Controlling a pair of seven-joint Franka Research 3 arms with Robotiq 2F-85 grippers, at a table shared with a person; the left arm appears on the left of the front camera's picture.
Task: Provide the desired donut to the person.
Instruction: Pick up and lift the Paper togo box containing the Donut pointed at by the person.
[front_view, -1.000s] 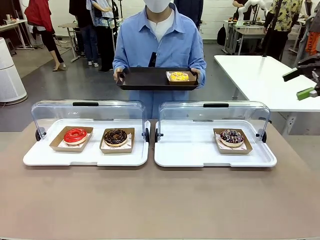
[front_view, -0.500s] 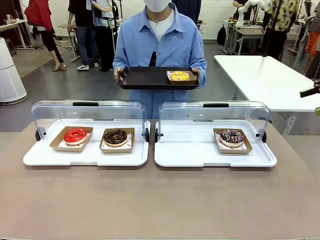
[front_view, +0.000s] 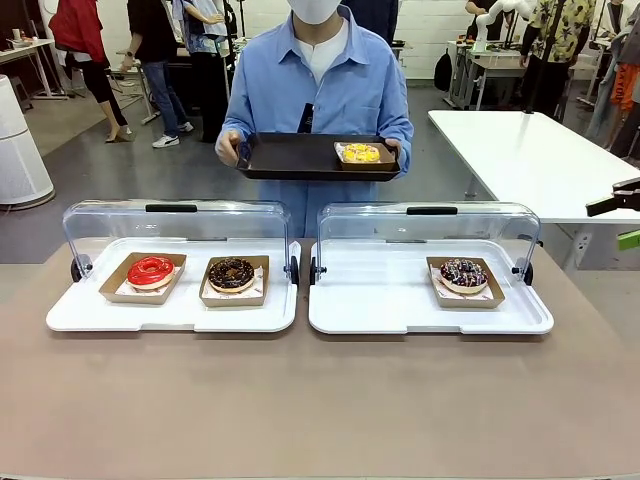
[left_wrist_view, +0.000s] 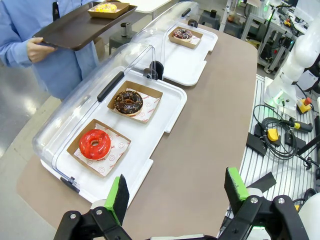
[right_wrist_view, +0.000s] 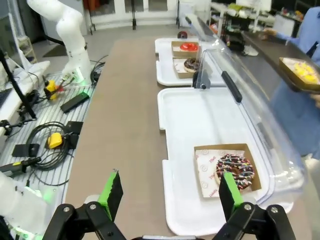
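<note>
seemingly nothing is picked yet: left gripper (left_wrist_view: 177, 192) and right gripper (right_wrist_view: 170, 196) both hang open, empty. three donuts on the table: red donut (left_wrist_view: 95, 144) and chocolate donut (left_wrist_view: 128, 102) just ahead of the left gripper, sprinkled donut (right_wrist_view: 235, 171) just ahead of the right. a fourth, yellow donut (front_view: 360, 152), sits on the person's (front_view: 320, 90) tray (front_view: 285, 160), far beyond both. which is wanted i cannot tell; next, reach under one of two raised lids (front_view: 175, 222) and grip it.
</note>
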